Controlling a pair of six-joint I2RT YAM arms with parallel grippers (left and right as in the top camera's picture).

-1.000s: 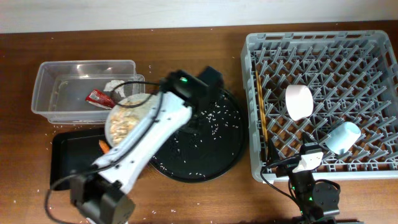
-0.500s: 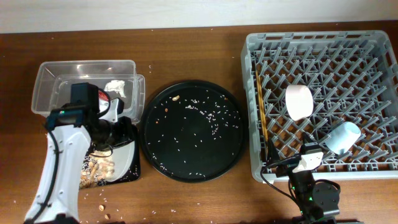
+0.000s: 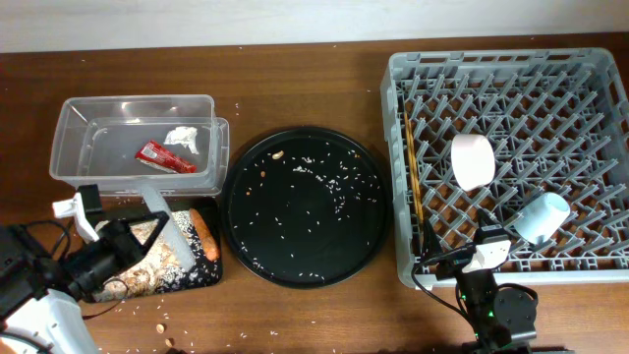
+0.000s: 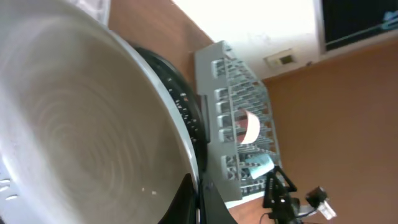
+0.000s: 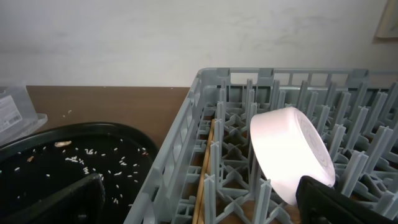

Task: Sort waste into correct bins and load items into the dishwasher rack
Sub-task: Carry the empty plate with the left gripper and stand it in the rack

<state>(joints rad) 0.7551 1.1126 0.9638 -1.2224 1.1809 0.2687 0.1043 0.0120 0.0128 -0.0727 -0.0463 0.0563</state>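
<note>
My left gripper point(image 3: 136, 241) is shut on the rim of the pale round plate point(image 3: 163, 228), held on edge over the shallow black tray point(image 3: 214, 270). In the left wrist view the plate point(image 4: 81, 124) fills the left half of the frame, with the jaws point(image 4: 199, 200) pinching its edge. Beige food scraps point(image 3: 138, 277) and the carrot point(image 3: 206, 236) lie in the black tray. The red wrapper point(image 3: 162, 155) and tissue point(image 3: 184, 138) lie in the clear tub point(image 3: 74, 128). The rack point(image 3: 393, 147) holds the white bowl point(image 3: 472, 160), blue cup point(image 3: 541, 216) and chopsticks point(image 3: 413, 187). My right gripper point(image 5: 205, 208) is open at the rack's front edge.
The large round black tray point(image 3: 305, 206), strewn with rice grains, lies between the bins and the rack. A few scraps lie on the table point(image 3: 162, 320) in front of the black tray. The right wrist view shows the bowl point(image 5: 289, 155) and chopsticks point(image 5: 205, 180).
My left arm swung from over the round tray down to the lower left. The plate tipped on edge and its scraps now lie in the black tray. The right arm has not moved.
</note>
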